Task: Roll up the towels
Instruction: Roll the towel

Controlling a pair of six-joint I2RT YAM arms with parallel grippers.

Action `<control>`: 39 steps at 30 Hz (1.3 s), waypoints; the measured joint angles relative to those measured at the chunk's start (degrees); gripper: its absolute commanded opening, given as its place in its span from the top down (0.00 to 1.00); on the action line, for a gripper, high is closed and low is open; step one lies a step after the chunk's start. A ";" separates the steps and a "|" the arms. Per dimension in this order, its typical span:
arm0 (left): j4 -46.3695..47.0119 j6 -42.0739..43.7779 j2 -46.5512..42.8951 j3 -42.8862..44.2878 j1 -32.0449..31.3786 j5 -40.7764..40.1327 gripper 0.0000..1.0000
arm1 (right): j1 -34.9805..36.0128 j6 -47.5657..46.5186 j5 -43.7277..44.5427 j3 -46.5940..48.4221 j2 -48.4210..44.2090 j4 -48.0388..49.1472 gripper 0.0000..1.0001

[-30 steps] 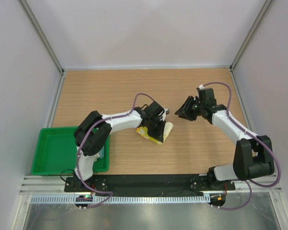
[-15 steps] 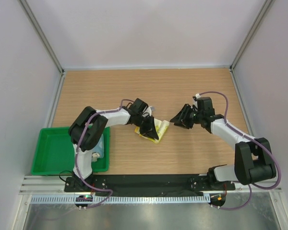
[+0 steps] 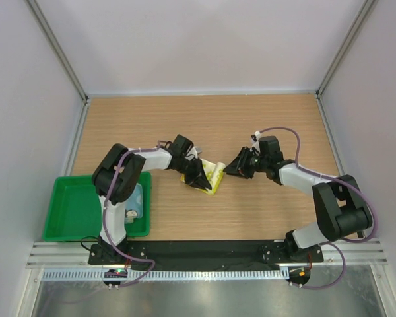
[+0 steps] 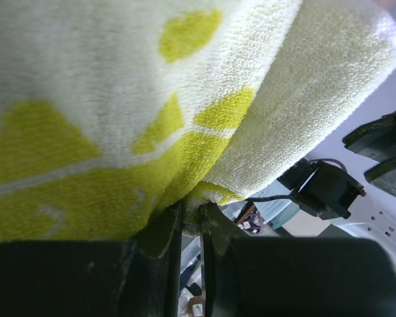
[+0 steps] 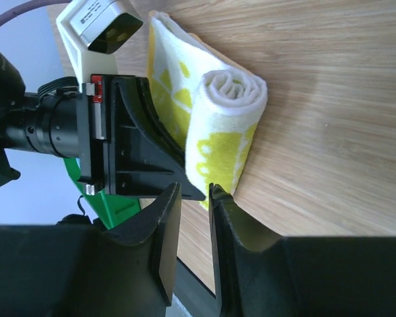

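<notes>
A yellow-cream towel with yellow-green print lies partly rolled on the wooden table near the middle. In the right wrist view its rolled end faces up, spiral showing. My left gripper is shut on this towel's edge, and in the left wrist view the cloth fills the frame above the pinching jaws. My right gripper sits just right of the roll. Its jaws stand a narrow gap apart with nothing between them, one fingertip at the roll's lower end. A light blue towel lies in the tray.
A green plastic tray stands at the near left corner of the table. The left gripper's black body and its camera sit close beside the roll. White walls enclose the table on three sides.
The left gripper has pulled the yellow towel leftward. The right gripper has come in from the right to the roll's end, and its jaws have narrowed.
</notes>
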 measured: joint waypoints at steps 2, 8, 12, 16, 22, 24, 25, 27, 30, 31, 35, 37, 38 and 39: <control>-0.09 -0.33 0.20 -0.31 0.76 0.55 1.00 | 0.20 0.39 -0.33 0.00 2.08 1.97 0.59; -1.20 -0.35 0.44 -0.50 2.51 1.22 1.00 | 1.68 -0.50 1.88 2.19 7.32 0.98 0.40; -1.64 -0.17 1.27 -0.31 3.19 2.43 1.00 | 2.80 -1.20 2.49 3.91 9.84 1.22 0.38; -2.40 0.20 2.47 0.55 3.63 3.96 1.00 | 3.54 -1.27 2.51 4.24 11.91 2.49 0.37; -2.82 0.72 3.34 0.98 4.26 5.62 1.00 | 5.07 -1.20 1.95 4.94 15.26 5.29 0.43; -2.97 1.09 3.41 1.01 4.44 5.84 1.00 | 5.84 -1.20 1.81 5.29 16.28 6.75 0.47; -3.13 1.33 3.43 1.01 4.55 5.95 1.00 | 6.19 -1.18 1.70 5.35 16.74 7.48 0.50; -3.43 1.77 3.52 1.01 4.76 6.27 1.00 | 6.82 -1.16 1.66 5.38 17.46 8.48 0.55; -4.28 2.34 3.56 1.20 5.03 6.36 1.00 | 7.30 -0.98 1.73 5.38 18.21 9.60 0.64; -4.55 2.62 3.56 1.27 5.09 6.43 1.00 | 7.39 -0.96 1.75 5.38 18.34 9.77 0.67; -5.29 3.21 3.58 1.42 5.33 6.51 0.98 | 7.61 -0.81 1.75 5.38 18.40 10.12 0.76; -5.68 3.39 3.58 1.51 5.40 6.45 0.96 | 7.63 -0.74 1.79 5.38 18.40 10.10 0.78; -5.92 3.50 3.58 1.62 5.42 6.34 0.94 | 7.65 -0.72 1.90 5.38 18.40 10.03 0.79; -6.25 3.63 3.54 1.75 5.42 6.16 0.93 | 7.65 -0.72 2.05 5.38 18.40 9.92 0.80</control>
